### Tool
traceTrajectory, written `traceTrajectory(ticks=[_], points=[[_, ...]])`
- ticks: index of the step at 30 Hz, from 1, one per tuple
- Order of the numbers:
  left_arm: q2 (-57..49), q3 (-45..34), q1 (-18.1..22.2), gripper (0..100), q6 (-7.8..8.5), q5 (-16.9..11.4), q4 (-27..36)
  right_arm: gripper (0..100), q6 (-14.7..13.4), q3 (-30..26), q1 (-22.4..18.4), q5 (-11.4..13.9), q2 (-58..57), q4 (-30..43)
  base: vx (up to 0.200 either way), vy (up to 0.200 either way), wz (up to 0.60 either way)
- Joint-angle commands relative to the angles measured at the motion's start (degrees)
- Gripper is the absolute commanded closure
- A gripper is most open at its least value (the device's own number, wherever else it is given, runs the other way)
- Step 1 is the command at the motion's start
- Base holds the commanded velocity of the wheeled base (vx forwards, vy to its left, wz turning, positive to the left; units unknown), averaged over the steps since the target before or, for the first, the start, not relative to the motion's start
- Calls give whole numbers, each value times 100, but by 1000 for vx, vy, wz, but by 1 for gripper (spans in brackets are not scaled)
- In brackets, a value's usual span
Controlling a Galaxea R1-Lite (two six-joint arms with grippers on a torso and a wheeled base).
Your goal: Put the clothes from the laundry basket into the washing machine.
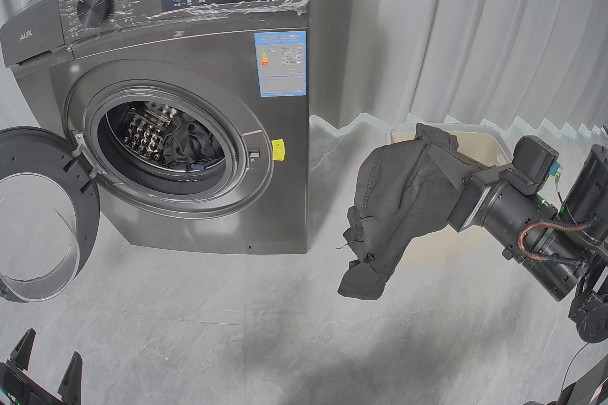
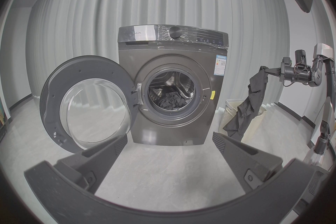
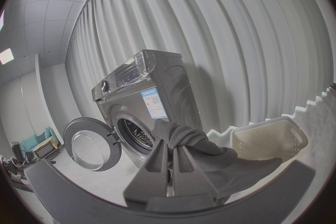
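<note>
Clothes: dark garment (image 1: 392, 204) dangling in the air right by the laundry basket (image 1: 484, 142); another dark heap (image 1: 190, 145) already in the drum.
Right gripper (image 3: 170, 147): clenched tight on the garment's bunched top.
Left gripper (image 2: 166, 140): spread wide, holding nothing, down low facing the washing machine (image 2: 168, 60).
Door (image 1: 38, 210): swung fully open.

Pale curtains (image 1: 481, 14) — grey tiled floor (image 1: 190, 330)

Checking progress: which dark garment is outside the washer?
The black cloth garment hanging from the right gripper; the other dark garment lies inside the grey metal washing machine.
</note>
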State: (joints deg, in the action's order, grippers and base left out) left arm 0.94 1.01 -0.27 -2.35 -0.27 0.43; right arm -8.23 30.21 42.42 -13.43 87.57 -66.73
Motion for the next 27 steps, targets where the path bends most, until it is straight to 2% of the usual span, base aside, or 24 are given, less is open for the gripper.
traceTrajectory(ticks=[1,10,25,27], points=[[-76,-84,0,0,-2,0,1,100,5,3,38,-1,24,-68,0,200,0],[-76,-84,0,0,-2,0,1,100,5,3,38,-1,24,-77,0,0,0],[-76,-84,0,0,-2,0,1,100,5,3,38,-1,24,-77,-200,0,0],[-76,-84,0,0,-2,0,1,100,5,3,38,-1,24,-77,0,0,0]])
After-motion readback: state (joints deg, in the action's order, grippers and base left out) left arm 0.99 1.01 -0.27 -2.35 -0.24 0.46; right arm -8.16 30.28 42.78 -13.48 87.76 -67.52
